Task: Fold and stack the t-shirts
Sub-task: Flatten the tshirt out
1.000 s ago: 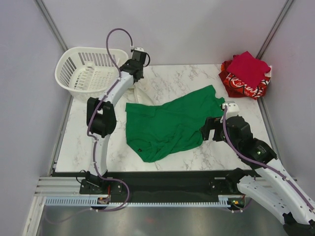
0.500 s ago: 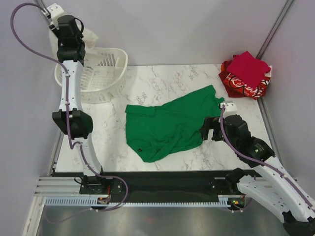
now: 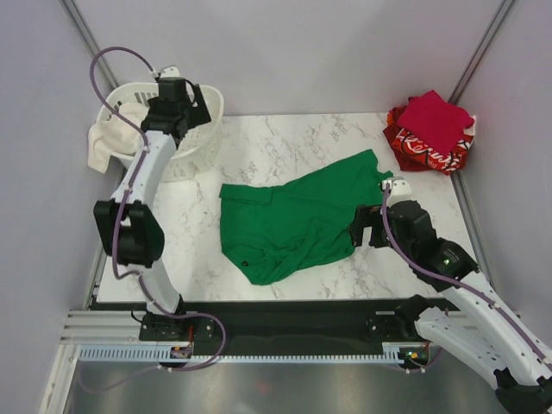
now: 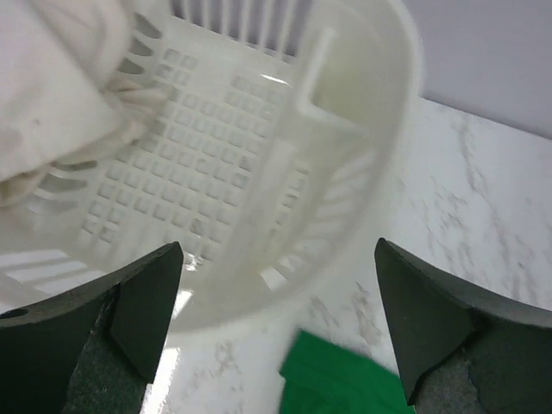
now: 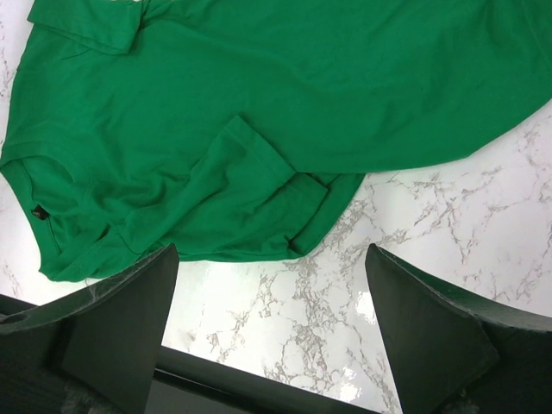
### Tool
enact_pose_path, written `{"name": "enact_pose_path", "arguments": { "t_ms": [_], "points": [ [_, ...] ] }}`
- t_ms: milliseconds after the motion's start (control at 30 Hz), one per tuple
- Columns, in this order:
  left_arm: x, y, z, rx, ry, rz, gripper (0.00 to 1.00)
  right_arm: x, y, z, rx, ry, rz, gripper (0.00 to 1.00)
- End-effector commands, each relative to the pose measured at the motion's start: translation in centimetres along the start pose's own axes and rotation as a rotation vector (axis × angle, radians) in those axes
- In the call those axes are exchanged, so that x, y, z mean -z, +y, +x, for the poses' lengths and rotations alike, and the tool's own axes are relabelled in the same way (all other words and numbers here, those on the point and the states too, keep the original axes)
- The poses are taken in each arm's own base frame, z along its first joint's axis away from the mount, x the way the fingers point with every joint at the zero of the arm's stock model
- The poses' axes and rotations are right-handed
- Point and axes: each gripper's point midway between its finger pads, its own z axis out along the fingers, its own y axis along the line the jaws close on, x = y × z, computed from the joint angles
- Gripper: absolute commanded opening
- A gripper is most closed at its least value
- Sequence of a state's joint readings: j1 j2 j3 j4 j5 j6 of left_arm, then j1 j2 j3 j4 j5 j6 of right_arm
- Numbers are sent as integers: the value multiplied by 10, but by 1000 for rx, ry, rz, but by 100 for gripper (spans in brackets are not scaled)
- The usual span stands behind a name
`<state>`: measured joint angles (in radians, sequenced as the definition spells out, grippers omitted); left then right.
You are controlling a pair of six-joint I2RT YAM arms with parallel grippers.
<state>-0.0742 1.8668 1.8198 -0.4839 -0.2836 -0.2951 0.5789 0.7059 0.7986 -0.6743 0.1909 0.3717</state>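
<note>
**A:** Where is there open room on the bench (image 3: 285,138)?

**B:** There is bare marble along the far edge between the two far corners, a strip down the left edge, and a patch at the near right corner. The green t-shirt (image 3: 297,220) takes up the middle. It lies spread but rumpled, with one sleeve folded over, and its lower hem comes close to the near edge.

**A:** And the other shirts?

**B:** They are in the far right corner, well apart from the green one. The crimson t-shirt (image 3: 434,116) lies folded on top of the red t-shirt with white print (image 3: 423,148), and the pile reaches the right edge.

**A:** Any containers?

**B:** One, a white slatted basket (image 3: 203,108) at the far left corner, partly overhanging the left edge. A white cloth (image 3: 108,134) is draped over its left rim and hangs outside it. The basket floor seen from the left wrist is bare.

**A:** What about the pincers?

**B:** The left gripper (image 4: 280,285) hangs over the basket's near right rim with its fingers spread wide and nothing between them. A corner of the green t-shirt shows below it. The right gripper (image 5: 272,285) is likewise released, holding nothing. It hovers over the right hem of the green t-shirt, with bare marble under its fingers.
</note>
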Motion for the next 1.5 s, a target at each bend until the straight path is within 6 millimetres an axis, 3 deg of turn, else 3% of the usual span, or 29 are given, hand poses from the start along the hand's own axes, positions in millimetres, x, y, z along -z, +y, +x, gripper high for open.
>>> {"name": "enact_pose_path", "arguments": {
  "t_ms": [0, 33, 67, 100, 133, 167, 200, 233, 333, 533, 700, 833, 1000, 1233, 1467],
  "points": [
    [116, -63, -39, -38, -178, 209, 100, 3, 5, -6, 6, -14, -24, 98],
    [121, -70, -23, -53, -151, 230, 100, 2, 6, -6, 7, -12, -25, 98],
    [120, -79, 19, -58, -71, 247, 99, 1, 6, -4, 8, -3, -24, 98],
    [132, -83, 31, -43, -49, 287, 98, 1, 6, -4, 8, -3, -24, 98],
    [132, -84, 50, -36, -6, 298, 94, 0, 5, -4, 8, 0, -19, 98],
    [128, -79, 89, -17, 76, 286, 93, 0, 5, -3, 9, 4, -16, 98],
    [128, -79, 103, -11, 102, 297, 92, 0, 4, -3, 9, 4, -11, 98],
    [122, -71, 135, -18, 164, 272, 90, 0, 3, -4, 5, 1, -9, 98],
    [111, -60, 177, -46, 246, 241, 87, 1, 2, -4, 3, -2, -5, 98],
    [74, -44, 221, -132, 333, 127, 88, 3, 3, -4, 3, -10, -10, 98],
    [45, -41, 238, -153, 369, 53, 87, 4, 3, -5, 0, -17, -12, 98],
    [22, -39, 230, -158, 355, 12, 87, 4, 4, -4, 3, -12, -15, 98],
    [-3, -28, 234, -143, 379, -32, 87, 2, 4, -3, 7, -9, -14, 98],
    [-17, -17, 250, -147, 416, -66, 87, -3, 5, 0, 11, 8, -13, 98],
    [-20, -16, 251, -147, 420, -70, 87, -5, 5, 0, 12, 12, -8, 98]
  ]
}}
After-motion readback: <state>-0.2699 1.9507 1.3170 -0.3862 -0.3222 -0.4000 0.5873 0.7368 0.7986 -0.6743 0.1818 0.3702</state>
